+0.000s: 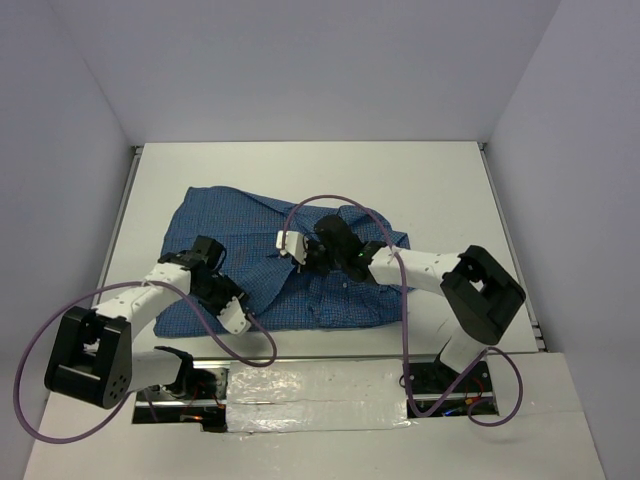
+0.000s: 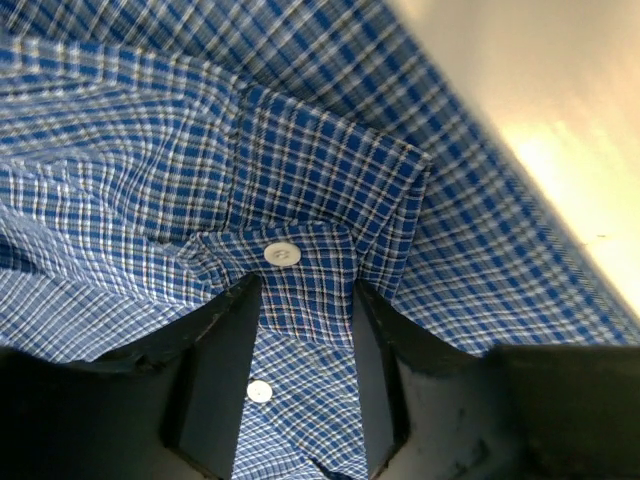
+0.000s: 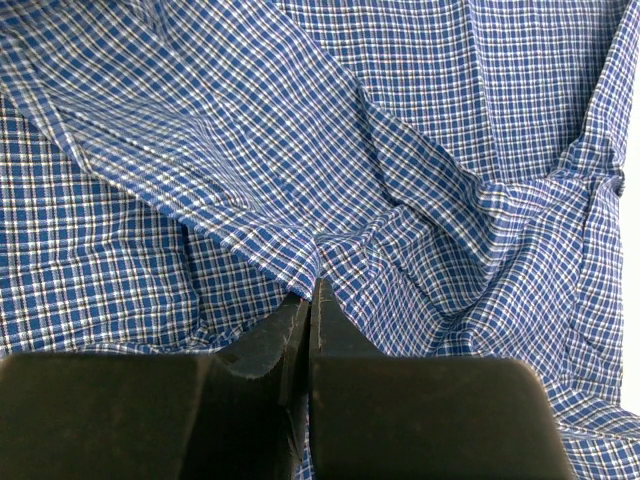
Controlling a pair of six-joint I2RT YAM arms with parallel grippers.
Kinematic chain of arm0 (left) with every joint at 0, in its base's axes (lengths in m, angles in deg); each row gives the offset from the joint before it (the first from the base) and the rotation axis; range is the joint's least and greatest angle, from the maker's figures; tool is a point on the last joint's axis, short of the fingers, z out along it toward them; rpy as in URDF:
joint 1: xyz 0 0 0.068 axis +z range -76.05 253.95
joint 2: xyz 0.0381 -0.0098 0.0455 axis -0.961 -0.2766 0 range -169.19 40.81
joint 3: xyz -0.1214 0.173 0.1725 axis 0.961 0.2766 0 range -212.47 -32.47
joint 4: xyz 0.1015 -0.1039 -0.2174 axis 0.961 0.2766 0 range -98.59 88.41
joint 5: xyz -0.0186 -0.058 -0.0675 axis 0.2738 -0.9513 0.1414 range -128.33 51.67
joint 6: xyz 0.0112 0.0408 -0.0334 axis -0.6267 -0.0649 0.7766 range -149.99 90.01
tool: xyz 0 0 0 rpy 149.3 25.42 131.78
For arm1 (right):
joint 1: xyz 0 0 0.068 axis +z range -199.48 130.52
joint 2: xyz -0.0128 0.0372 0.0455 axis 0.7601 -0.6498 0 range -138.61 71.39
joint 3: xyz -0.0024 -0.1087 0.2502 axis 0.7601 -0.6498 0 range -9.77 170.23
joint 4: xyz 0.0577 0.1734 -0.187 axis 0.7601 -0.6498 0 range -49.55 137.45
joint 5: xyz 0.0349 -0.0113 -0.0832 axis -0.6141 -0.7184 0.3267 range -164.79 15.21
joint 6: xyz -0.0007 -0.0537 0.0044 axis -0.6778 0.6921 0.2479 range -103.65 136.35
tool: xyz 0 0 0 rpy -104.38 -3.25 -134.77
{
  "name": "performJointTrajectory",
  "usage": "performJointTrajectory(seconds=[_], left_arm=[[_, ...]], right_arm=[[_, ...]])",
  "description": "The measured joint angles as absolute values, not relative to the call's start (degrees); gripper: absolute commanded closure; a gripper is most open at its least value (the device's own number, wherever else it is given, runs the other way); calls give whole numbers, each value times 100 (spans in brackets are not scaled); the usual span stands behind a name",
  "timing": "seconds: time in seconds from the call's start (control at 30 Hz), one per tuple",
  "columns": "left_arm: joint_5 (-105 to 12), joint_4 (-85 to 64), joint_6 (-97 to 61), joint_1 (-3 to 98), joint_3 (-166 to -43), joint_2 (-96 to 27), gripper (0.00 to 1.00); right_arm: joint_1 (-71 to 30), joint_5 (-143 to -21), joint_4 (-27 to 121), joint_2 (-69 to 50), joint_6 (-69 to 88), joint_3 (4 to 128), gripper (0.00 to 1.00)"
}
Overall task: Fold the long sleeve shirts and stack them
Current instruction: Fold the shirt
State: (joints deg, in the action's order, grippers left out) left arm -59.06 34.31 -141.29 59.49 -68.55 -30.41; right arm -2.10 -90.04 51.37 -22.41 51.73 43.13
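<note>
**Two robot arms are working a blue checked shirt (image 1: 240,225) on a white table (image 1: 450,190)**

Pale walls (image 1: 300,60) are boxing in the table on three sides. At left, the left gripper (image 2: 305,290) is straddling a buttoned cuff (image 2: 305,265), and I cannot tell whether it is gripping. The shirt is lying crumpled mid-table. At right, the right gripper (image 3: 308,290) is pinching a fold, with a purple cable (image 1: 340,200) looping over the cloth.

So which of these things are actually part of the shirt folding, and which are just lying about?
Part of the job: blue checked shirt; left gripper; right gripper.
Just there: purple cables; silver tape; white table.
</note>
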Motion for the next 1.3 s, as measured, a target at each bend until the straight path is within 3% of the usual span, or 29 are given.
performJointTrajectory(seconds=[0.13, 0.23, 0.67, 0.77, 0.8, 0.9, 1.3], left_arm=[[-5860, 3311, -14129, 5949, -6800, -3069, 36], [-5828, 3389, -14258, 5949, -6783, -3076, 33], [-5747, 3601, -14383, 5938, -6901, -3255, 40], [-5738, 3632, -14365, 5938, -6909, -3286, 64], [-5744, 3645, -14363, 5938, -6909, -3299, 78], [-5801, 3638, -14363, 5938, -6923, -3364, 97], [-6488, 3892, -13080, 5968, -8182, -3633, 100]], right_arm=[[-210, -9002, 5137, -2195, 5173, 4309, 100], [-210, -8997, 5135, -2175, 5173, 4307, 100], [-210, -8997, 5131, -2173, 5173, 4307, 100], [-210, -8997, 5131, -2173, 5173, 4307, 100], [-210, -8997, 5129, -2173, 5173, 4307, 100], [-210, -8997, 5124, -2173, 5173, 4307, 100], [-221, -8997, 5133, -2173, 4998, 4307, 100]])
